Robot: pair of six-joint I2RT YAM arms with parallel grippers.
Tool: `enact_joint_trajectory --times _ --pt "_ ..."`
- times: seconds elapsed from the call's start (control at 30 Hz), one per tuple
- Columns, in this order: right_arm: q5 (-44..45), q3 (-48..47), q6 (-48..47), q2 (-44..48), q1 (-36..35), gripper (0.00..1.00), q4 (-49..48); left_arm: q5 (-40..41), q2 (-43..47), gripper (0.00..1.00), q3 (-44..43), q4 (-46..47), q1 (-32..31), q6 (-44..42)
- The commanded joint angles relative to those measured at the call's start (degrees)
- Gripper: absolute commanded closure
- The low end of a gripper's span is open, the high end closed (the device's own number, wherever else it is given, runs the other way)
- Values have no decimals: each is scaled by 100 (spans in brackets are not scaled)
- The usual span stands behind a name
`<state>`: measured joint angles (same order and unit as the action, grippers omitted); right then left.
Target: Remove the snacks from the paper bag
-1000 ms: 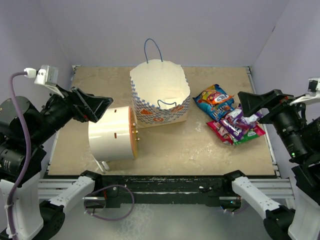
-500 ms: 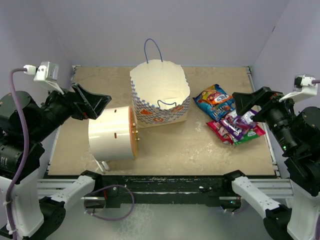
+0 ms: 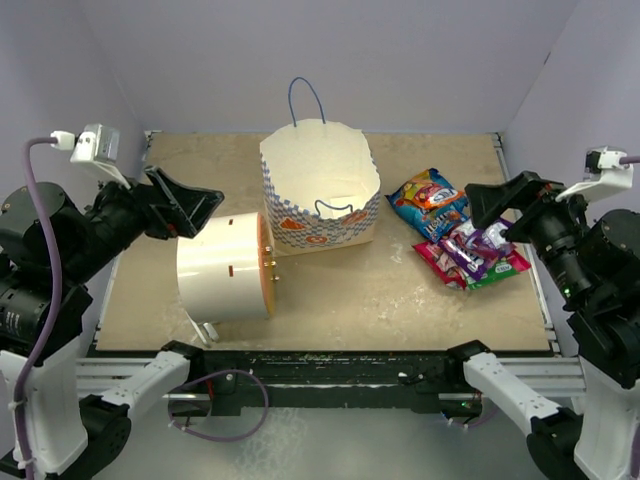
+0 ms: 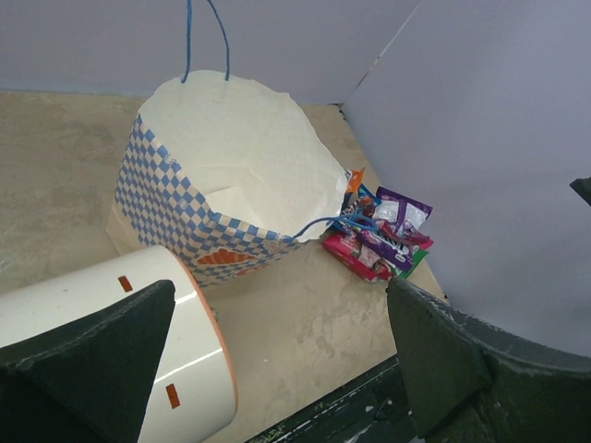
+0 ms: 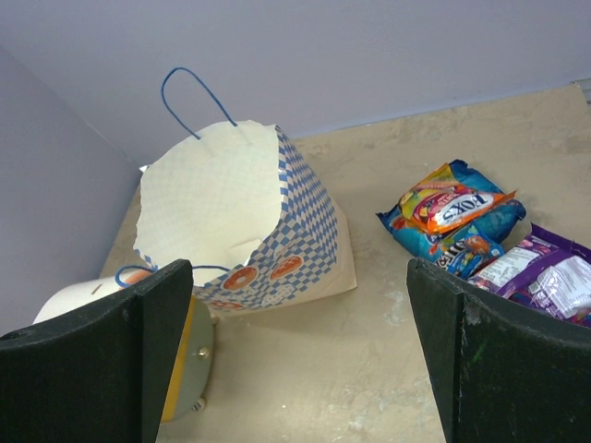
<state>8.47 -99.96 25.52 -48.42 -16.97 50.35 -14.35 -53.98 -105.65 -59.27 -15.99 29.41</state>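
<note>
The paper bag (image 3: 320, 188) stands upright at the back middle, blue-and-white checkered with orange marks and blue cord handles; its white inside shows no packet. It also shows in the left wrist view (image 4: 222, 185) and the right wrist view (image 5: 240, 221). The snacks (image 3: 455, 240) lie in a pile on the table to the bag's right: blue-and-orange, purple, red, pink and green packets, also seen in the left wrist view (image 4: 379, 235) and the right wrist view (image 5: 462, 221). My left gripper (image 3: 185, 207) is open and empty, raised at the left. My right gripper (image 3: 495, 205) is open and empty, raised above the snacks.
A big white cylinder (image 3: 225, 265) with a tan face lies on its side at the bag's front left, touching it. The table's front edge (image 3: 320, 352) runs along the black rail. Purple walls close the back and sides.
The right arm has moved down a little, to the left. The left arm has shifted slightly. The bag and the snacks have not moved.
</note>
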Motion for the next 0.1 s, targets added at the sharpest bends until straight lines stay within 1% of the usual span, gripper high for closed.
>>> enact_joint_trajectory --times 0.0,0.07 --pt "263 -122 -195 -48 1 1 -220 24 35 1 72 284 16 78" --pt "412 -263 -195 -164 1 0 -84 35 43 1 92 299 12 99"
